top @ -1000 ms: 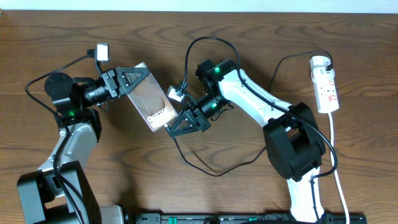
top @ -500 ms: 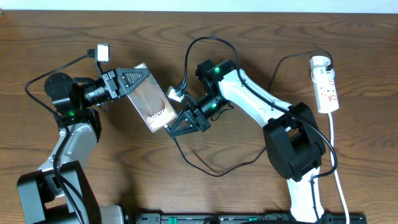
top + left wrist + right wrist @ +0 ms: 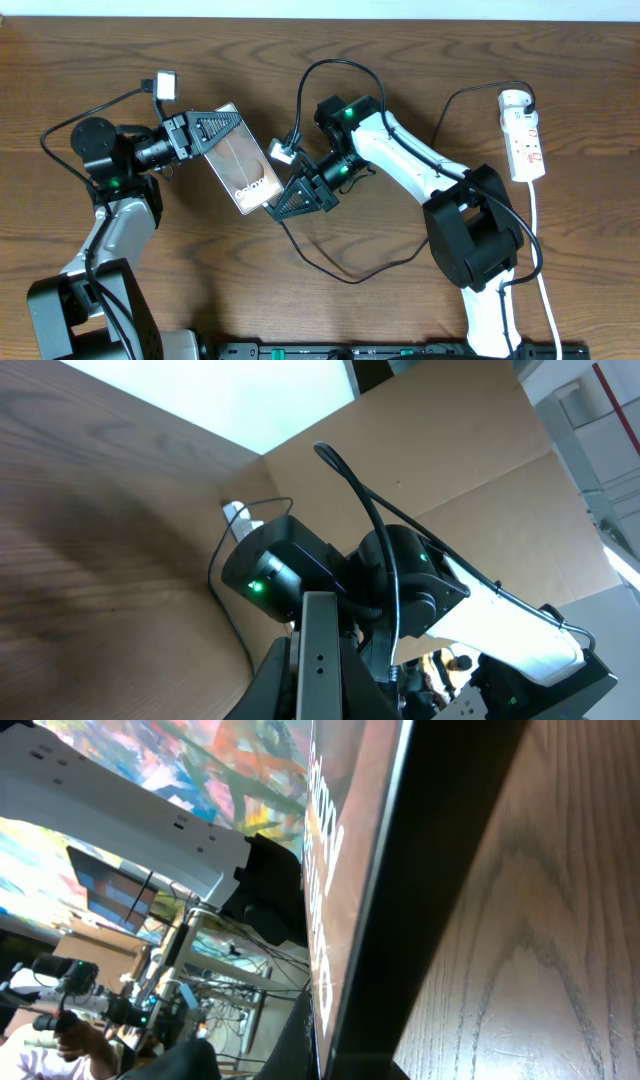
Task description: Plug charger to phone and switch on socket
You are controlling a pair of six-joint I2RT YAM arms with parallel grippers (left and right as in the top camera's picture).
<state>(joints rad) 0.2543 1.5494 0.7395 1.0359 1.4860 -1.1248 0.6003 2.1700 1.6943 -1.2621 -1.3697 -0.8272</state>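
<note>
The phone (image 3: 246,168), a pale glossy slab with white lettering, is held off the table between both arms. My left gripper (image 3: 222,124) is shut on its upper end; the left wrist view shows its thin edge (image 3: 318,645) clamped between the fingers. My right gripper (image 3: 285,205) is at the phone's lower end, shut on the charger's connector tip, which is hidden. The right wrist view shows the phone's face and dark edge (image 3: 345,850) very close. The black charger cable (image 3: 340,279) loops from that gripper toward the white socket (image 3: 523,135) at the far right.
The socket's white cord (image 3: 540,260) runs down the right side of the wooden table (image 3: 200,290). A thin black wire (image 3: 335,64) arcs over the right arm. A black rail (image 3: 400,350) lies along the front edge.
The phone's lower end has shifted very slightly to the left. Both arms have hardly moved.
</note>
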